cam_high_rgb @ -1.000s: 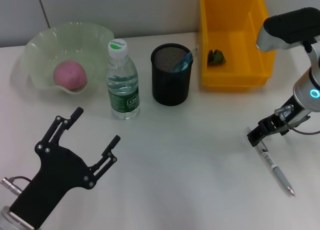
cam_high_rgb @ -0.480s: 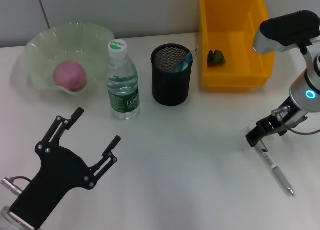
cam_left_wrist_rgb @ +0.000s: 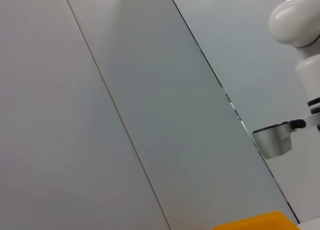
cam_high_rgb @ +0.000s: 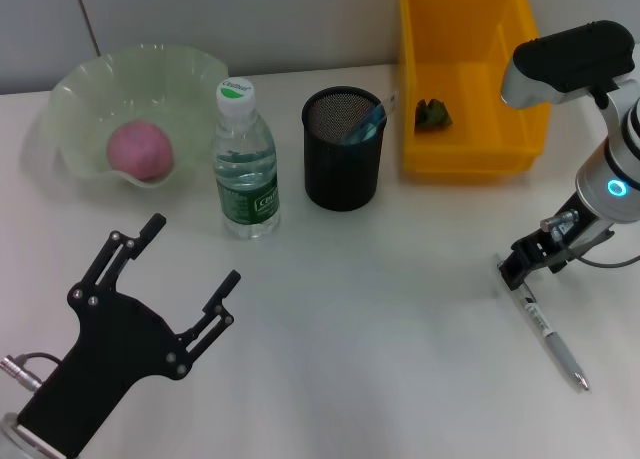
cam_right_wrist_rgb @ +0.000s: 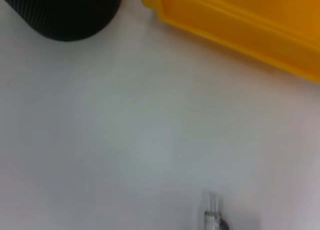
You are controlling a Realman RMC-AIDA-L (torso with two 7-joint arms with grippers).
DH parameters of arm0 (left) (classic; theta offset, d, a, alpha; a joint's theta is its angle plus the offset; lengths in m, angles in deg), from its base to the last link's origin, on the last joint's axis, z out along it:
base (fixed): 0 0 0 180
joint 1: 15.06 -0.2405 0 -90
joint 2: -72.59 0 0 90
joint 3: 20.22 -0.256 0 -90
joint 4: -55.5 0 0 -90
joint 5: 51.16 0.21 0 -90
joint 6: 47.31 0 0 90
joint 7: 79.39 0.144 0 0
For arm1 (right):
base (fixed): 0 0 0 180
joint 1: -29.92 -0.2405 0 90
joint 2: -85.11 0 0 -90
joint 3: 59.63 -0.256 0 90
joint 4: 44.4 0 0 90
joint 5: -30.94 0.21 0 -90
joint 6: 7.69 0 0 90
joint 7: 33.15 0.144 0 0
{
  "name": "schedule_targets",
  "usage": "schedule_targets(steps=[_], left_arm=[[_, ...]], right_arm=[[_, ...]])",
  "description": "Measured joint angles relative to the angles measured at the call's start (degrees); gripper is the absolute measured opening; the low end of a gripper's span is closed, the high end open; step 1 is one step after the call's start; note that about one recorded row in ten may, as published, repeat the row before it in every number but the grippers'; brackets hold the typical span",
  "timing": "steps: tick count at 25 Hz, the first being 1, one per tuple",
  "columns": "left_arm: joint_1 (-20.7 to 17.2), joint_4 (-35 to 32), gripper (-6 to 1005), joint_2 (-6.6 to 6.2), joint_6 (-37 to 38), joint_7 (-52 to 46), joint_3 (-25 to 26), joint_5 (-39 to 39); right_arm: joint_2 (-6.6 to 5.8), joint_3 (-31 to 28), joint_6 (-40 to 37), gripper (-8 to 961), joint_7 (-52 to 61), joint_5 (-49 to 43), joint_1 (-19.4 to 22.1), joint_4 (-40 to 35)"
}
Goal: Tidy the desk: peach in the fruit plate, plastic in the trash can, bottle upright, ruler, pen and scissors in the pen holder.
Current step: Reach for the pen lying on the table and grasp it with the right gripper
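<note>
The pink peach (cam_high_rgb: pixel 140 148) lies in the pale green fruit plate (cam_high_rgb: pixel 82 87) at the back left. Beside it the clear bottle (cam_high_rgb: pixel 245 164) stands upright with its white cap on. The black mesh pen holder (cam_high_rgb: pixel 343 150) has blue-handled items sticking out of it. A green scrap of plastic (cam_high_rgb: pixel 432 114) lies in the yellow bin (cam_high_rgb: pixel 469 154). At the right, the silver pen (cam_high_rgb: pixel 548 331) lies flat on the table. My right gripper (cam_high_rgb: pixel 516 267) is low at the pen's far end (cam_right_wrist_rgb: pixel 212 213). My left gripper (cam_high_rgb: pixel 192 251) hovers open and empty at the front left.
The white table runs to a grey wall behind the plate and the yellow bin (cam_right_wrist_rgb: pixel 240 24). In the right wrist view the pen holder (cam_right_wrist_rgb: pixel 65 12) is a little way from the pen. The left wrist view shows only the wall, the other arm (cam_left_wrist_rgb: pixel 295 19) and the edge of the yellow bin.
My right gripper has shifted slightly at the pen's far end, and the arm above it has swung a little. The pen and the left arm have not moved.
</note>
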Motion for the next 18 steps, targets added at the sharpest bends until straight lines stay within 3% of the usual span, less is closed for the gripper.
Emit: schedule_targets(steps=[4, 18], left_arm=[[-0.05, 0.0, 783, 0.0, -0.04, 0.0, -0.02, 0.0], [0.02, -0.01, 783, 0.0, -0.16, 0.0, -0.11, 0.0]], right_arm=[[0.0, 0.05, 0.02, 581, 0.0, 0.02, -0.14, -0.03], [0.0, 0.09, 1.53, 580, 0.01, 0.1, -1.79, 3.19]])
